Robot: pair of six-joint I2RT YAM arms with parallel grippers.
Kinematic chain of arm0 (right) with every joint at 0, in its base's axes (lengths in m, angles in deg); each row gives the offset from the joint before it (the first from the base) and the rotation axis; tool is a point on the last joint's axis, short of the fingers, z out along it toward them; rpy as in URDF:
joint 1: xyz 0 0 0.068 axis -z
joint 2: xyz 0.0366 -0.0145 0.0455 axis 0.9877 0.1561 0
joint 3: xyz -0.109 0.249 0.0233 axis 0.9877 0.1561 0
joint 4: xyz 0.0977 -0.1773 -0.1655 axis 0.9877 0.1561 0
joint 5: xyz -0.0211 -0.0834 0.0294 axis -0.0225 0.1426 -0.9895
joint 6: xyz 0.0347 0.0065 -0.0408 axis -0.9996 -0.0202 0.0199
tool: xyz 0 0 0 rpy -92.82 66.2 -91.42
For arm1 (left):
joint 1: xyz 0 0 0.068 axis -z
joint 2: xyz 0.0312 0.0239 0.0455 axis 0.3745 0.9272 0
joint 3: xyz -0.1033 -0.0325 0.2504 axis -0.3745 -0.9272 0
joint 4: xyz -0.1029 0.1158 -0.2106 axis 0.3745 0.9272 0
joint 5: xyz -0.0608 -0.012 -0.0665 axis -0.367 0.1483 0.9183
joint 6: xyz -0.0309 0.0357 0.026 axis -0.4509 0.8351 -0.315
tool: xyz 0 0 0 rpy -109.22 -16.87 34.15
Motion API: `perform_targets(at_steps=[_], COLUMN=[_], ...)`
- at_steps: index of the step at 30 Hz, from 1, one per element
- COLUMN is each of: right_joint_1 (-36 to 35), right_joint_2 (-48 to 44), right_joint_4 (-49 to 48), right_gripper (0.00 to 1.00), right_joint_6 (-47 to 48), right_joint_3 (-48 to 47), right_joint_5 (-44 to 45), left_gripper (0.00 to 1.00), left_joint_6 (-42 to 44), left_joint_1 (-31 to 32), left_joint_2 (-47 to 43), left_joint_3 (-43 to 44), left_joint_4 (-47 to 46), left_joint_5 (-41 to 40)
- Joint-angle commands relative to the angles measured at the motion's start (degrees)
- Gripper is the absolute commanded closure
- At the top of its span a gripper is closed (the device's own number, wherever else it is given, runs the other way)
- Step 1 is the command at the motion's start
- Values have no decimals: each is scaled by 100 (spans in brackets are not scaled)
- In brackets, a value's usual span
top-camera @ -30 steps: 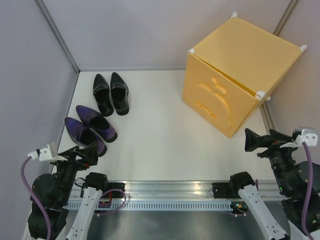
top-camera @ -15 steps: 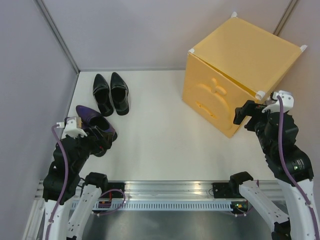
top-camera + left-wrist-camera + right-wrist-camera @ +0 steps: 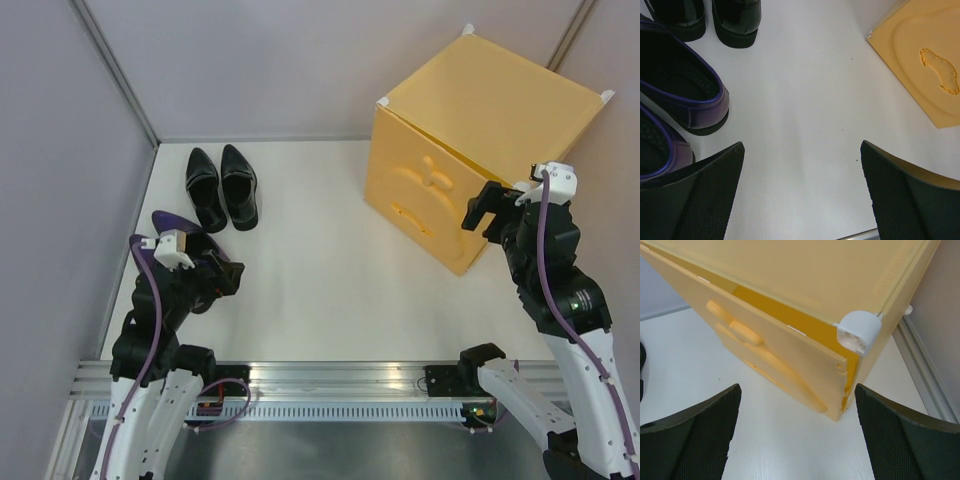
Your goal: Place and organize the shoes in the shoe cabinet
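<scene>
The yellow shoe cabinet stands at the back right, its apple-embossed door slightly ajar along the top and right edge. Two black shoes lie side by side at the back left. Two dark purple shoes show in front of them; in the left wrist view both purple shoes lie left of the fingers. My left gripper hangs open over bare table just right of the purple shoes. My right gripper hangs open, level with the cabinet's near right corner.
Grey walls close in the left, back and right. A metal rail runs along the near edge and another strip along the table's right side. A white corner connector juts from the cabinet's corner.
Both arms have swung in from the near corners. The left gripper moved right over the purple shoes; the right gripper moved up to the cabinet's near corner. Both stayed open.
</scene>
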Motion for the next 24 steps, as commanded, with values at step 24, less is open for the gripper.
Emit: perform_targets(at_steps=[24], right_joint_1=[-7], right_joint_2=[191], right_joint_4=[-609], right_gripper=[2], right_joint_6=[859], right_joint_3=[-77], right_joint_5=[-978], left_gripper=[0], left_joint_6=[247], left_joint_1=[31], left_joint_2=[-224], left_joint_3=[-115], left_joint_4=[-501], left_joint_5=[195])
